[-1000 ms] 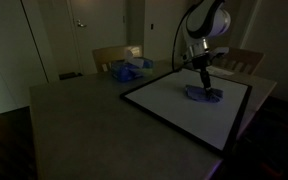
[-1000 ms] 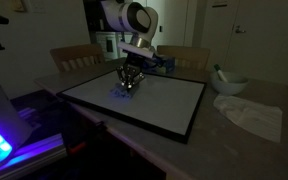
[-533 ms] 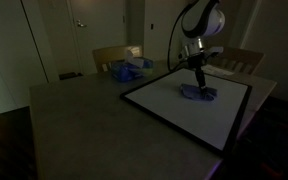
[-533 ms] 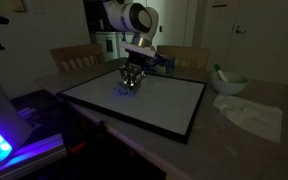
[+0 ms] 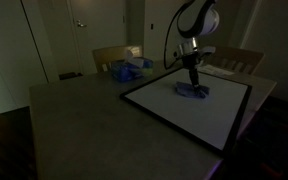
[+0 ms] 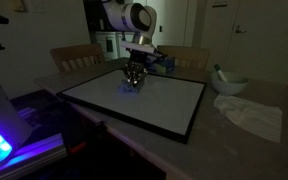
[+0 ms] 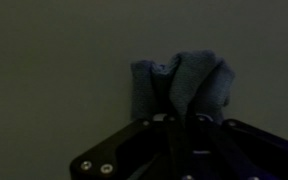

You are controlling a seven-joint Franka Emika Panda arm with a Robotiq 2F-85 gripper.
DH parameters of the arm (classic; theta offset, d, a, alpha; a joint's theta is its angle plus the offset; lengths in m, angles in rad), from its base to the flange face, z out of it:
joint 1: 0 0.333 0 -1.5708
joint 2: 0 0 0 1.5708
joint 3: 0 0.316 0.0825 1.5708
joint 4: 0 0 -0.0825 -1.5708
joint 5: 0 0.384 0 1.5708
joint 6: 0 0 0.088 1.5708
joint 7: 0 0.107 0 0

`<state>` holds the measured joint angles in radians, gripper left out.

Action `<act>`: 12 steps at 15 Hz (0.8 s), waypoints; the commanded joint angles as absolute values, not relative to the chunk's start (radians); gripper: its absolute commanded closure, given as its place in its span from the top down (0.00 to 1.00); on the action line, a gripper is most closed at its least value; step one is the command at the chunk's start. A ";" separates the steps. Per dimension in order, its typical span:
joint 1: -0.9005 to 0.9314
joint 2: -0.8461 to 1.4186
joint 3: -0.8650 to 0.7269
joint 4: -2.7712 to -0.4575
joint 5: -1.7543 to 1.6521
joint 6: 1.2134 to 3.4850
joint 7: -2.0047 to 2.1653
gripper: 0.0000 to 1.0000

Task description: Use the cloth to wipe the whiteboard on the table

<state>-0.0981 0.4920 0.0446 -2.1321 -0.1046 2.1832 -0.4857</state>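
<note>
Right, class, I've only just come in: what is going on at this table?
A robot arm is wiping a whiteboard that lies flat on the table. Its gripper is shut on a bunched blue cloth and holds it down on the board's white surface, near the far edge in both exterior views. The wrist view shows the cloth gathered between the fingers. A crumpled white cloth lies on the table beside the board, untouched.

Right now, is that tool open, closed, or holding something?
The tool is closed on the blue cloth, pressing it to the whiteboard.
</note>
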 commanded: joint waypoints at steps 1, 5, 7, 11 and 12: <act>-0.038 0.551 0.023 -2.093 -0.192 2.237 -0.365 0.02; -0.003 0.579 0.015 -2.065 -0.254 2.232 -0.276 0.02; 0.000 0.586 0.015 -2.054 -0.252 2.236 -0.243 0.02; -0.018 0.605 0.021 -2.021 -0.187 2.242 -0.186 0.02; -0.020 0.610 0.021 -2.011 -0.171 2.242 -0.171 0.02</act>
